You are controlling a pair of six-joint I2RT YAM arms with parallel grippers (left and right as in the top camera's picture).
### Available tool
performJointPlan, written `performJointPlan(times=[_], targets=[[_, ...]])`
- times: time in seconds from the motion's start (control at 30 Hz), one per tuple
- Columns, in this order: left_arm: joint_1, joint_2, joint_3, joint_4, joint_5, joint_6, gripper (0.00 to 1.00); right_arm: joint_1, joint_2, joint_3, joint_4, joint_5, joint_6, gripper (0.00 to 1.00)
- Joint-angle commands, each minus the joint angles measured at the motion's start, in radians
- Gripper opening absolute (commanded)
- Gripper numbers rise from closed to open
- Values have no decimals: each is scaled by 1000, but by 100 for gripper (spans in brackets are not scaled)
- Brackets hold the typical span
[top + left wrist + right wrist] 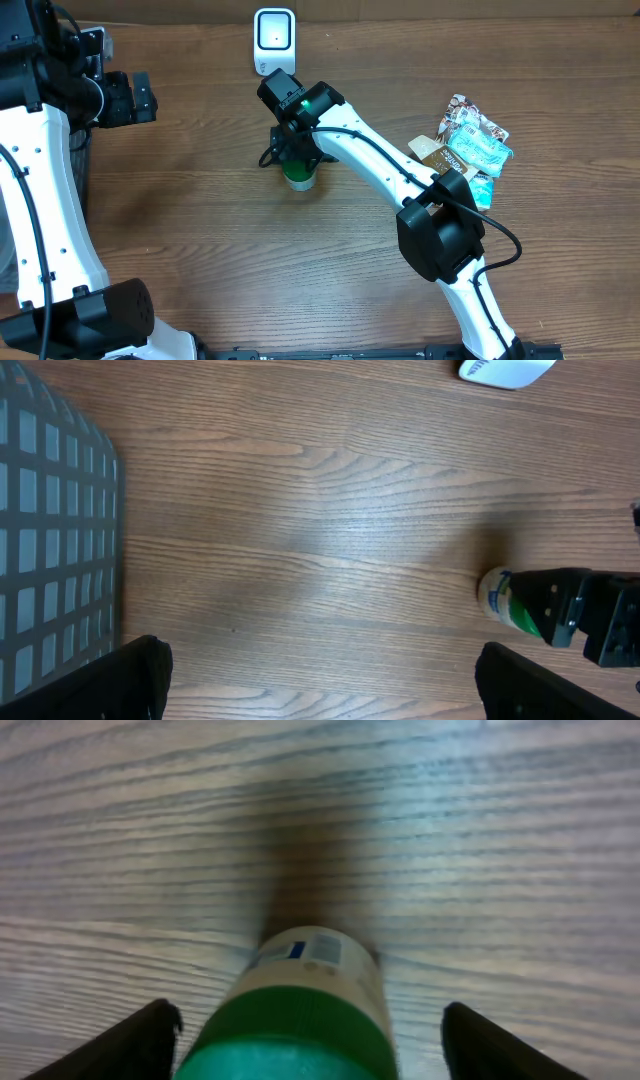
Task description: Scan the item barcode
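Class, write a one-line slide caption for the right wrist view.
Right gripper, jaws open, straddling a green-capped bottle on the wooden table.

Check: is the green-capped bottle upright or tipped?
Upright. Overhead, the bottle shows its green cap above its white body; the right wrist view looks down its body to the table.

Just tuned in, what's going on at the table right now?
The right gripper is down at the green-capped bottle, with a finger on either side and not clamped on it yet. The white scanner sits at the far edge of the table, and the bottle has not been brought to it. The left gripper hangs open at the left, holding nothing. Snack packets lie on the right.
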Motion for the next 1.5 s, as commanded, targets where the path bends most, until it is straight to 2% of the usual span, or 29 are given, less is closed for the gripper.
performJointPlan(times=[0.0,0.17,0.27,0.33,0.43,0.63,0.77,0.97,1.3,1.47], targets=[[1,0,-5,3,8,22,100,7,11,1,-13,10,25,76],[1,0,-5,3,8,22,99,19,12,1,-33,10,26,65],[1,0,-5,3,8,22,100,19,13,1,-63,11,52,65],[1,0,-5,3,8,22,100,19,13,1,-84,11,52,66],[1,0,-5,3,8,22,100,19,13,1,-95,6,51,77],[1,0,-5,3,8,22,99,19,13,1,-118,-50,13,78],[1,0,-5,3,8,22,100,19,13,1,-132,-50,22,73],[1,0,-5,3,8,22,100,12,13,1,-142,-45,84,48],[1,0,-5,3,8,22,100,-29,12,3,-108,14,177,45],[1,0,-5,3,8,22,100,-51,12,3,-110,23,143,46]])
